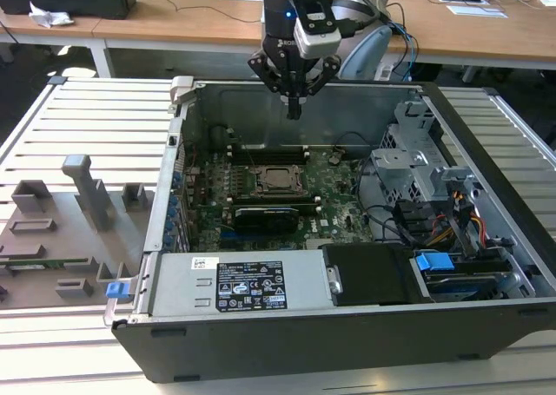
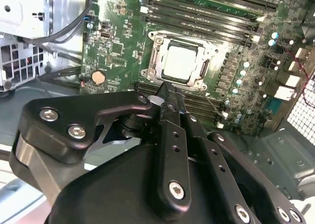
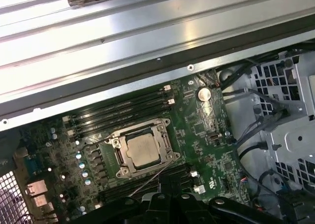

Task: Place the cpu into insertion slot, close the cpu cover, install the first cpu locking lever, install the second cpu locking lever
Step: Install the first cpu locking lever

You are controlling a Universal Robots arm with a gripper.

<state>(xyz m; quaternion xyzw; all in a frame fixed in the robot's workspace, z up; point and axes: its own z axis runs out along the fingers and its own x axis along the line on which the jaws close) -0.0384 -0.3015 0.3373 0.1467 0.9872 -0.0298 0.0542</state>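
Note:
The cpu [image 1: 278, 180] lies flat in the insertion slot [image 1: 278, 192] on the green motherboard, its silver-grey top showing in both wrist views [image 2: 179, 61] [image 3: 142, 150]. The cpu cover [image 2: 153, 61] [image 3: 163, 136] lies down around it as a silver frame. A thin wire lever [image 2: 212, 105] [image 3: 150, 179] angles away from one corner of the socket. My gripper [image 1: 294, 114] hangs above the far side of the open case, well above the board and apart from the socket. Its black fingers [image 2: 171, 135] are shut together with nothing between them.
The socket sits inside an open computer case [image 1: 174, 195] with tall walls. A power supply [image 1: 243, 295] lies at the near side, and a drive cage [image 1: 417, 165] with cables on the exterior view's right. Long memory slots [image 2: 206, 17] flank the socket. Grey fixtures [image 1: 61, 230] stand outside on the exterior view's left.

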